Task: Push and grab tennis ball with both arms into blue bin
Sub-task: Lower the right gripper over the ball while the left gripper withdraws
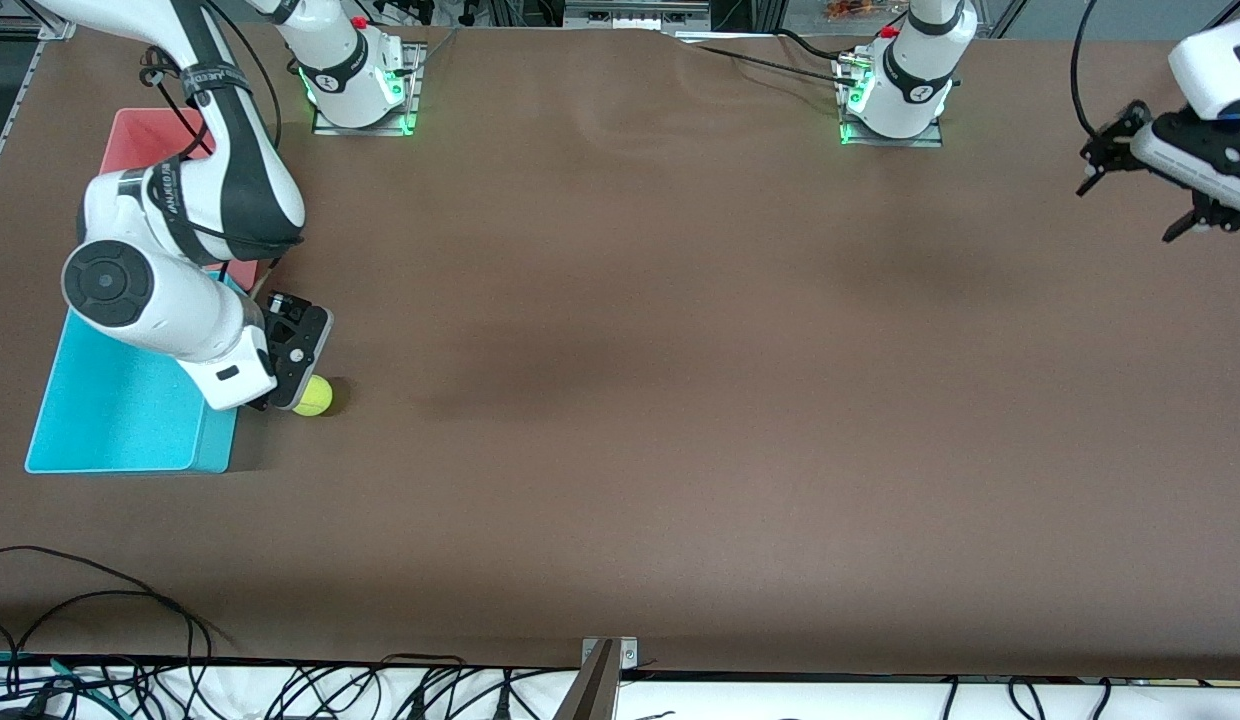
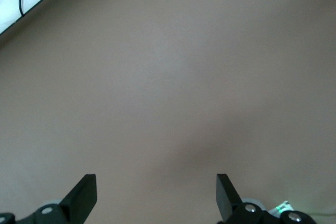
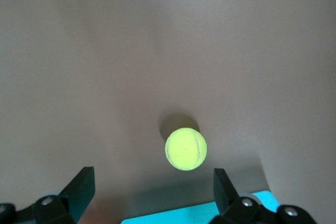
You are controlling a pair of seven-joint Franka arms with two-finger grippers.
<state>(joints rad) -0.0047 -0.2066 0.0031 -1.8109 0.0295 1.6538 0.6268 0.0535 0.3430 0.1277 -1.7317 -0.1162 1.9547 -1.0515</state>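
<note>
A: Where is the tennis ball [image 1: 313, 395] sitting right now?

B: It is lying on the brown table [image 1: 680, 400], just beside the blue bin [image 1: 120, 410], off the bin's right side in the front view. The right gripper [image 1: 280, 395] is hanging over it with its fingers spread wide and gripping nothing; in the right wrist view the ball [image 3: 186, 148] is showing between and ahead of the two fingertips [image 3: 81, 187].

A: So what is the grab calling for?

B: I would say lowering straight until the ball is sitting between the pads, then closing gently, because a fuzzy round ball is likely to roll away if one finger nudges it first. After that it needs lifting above the bin's wall before crossing over.

A: And the left gripper [image 1: 1140, 185]?

B: It is moving over the left arm's end of the table, fingers released, with only bare table under it.

A: Counting things?

B: One tennis ball, one blue bin, one pink bin [image 1: 140, 140] partly hidden by the right arm, two arms, two grippers.
</note>
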